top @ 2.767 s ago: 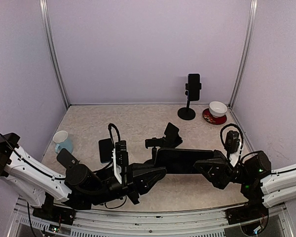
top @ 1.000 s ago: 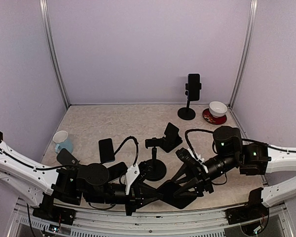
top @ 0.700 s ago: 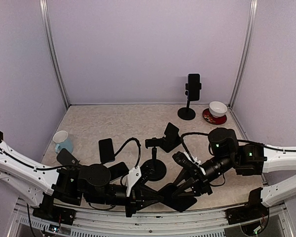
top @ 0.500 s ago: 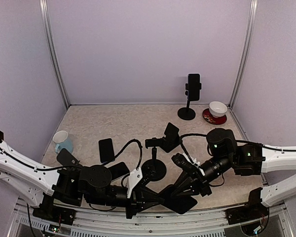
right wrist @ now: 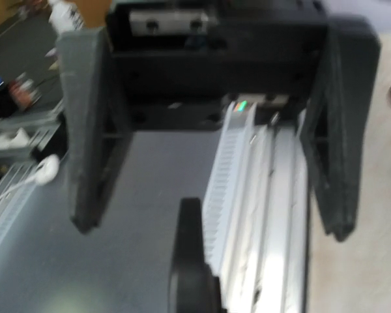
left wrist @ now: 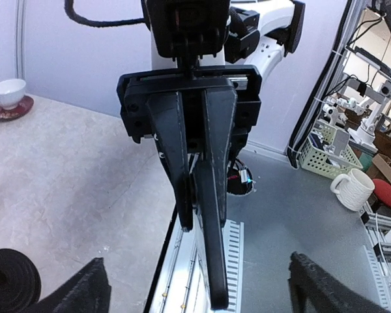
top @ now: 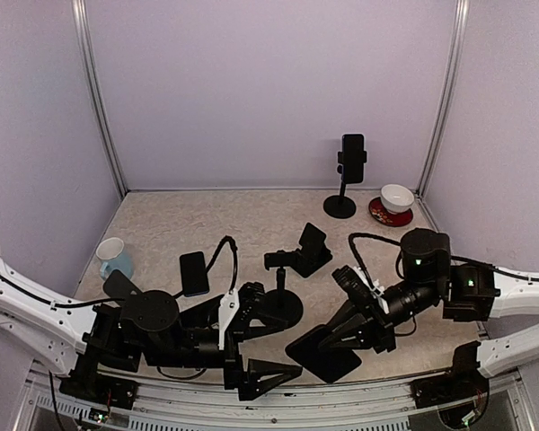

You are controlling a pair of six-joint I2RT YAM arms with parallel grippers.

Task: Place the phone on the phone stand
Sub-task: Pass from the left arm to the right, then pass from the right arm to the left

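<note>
The phone (top: 323,353), a flat black slab, hangs well above the table's front edge with my right gripper (top: 348,334) shut on one end. The left wrist view has it edge-on (left wrist: 212,248) between the right fingers. My left gripper (top: 283,330) faces it, wide open, its fingers (left wrist: 85,293) either side of the phone's free end without touching. In the right wrist view the phone (right wrist: 189,261) is a blurred dark strip in my right gripper (right wrist: 197,290). The phone stand (top: 281,269), with a dark tilted slab at its top, rises from a round black base just behind the grippers.
A second stand (top: 346,180) with a phone clamped in it is at the back right beside a white bowl on a red saucer (top: 395,202). Another phone (top: 194,272) lies flat at left. A white and blue mug (top: 113,256) sits far left. A dark tilted object (top: 313,242) is held up on the stand.
My left gripper has opened and let go of the phone. My right gripper has shut on the phone and carried it a little lower.
</note>
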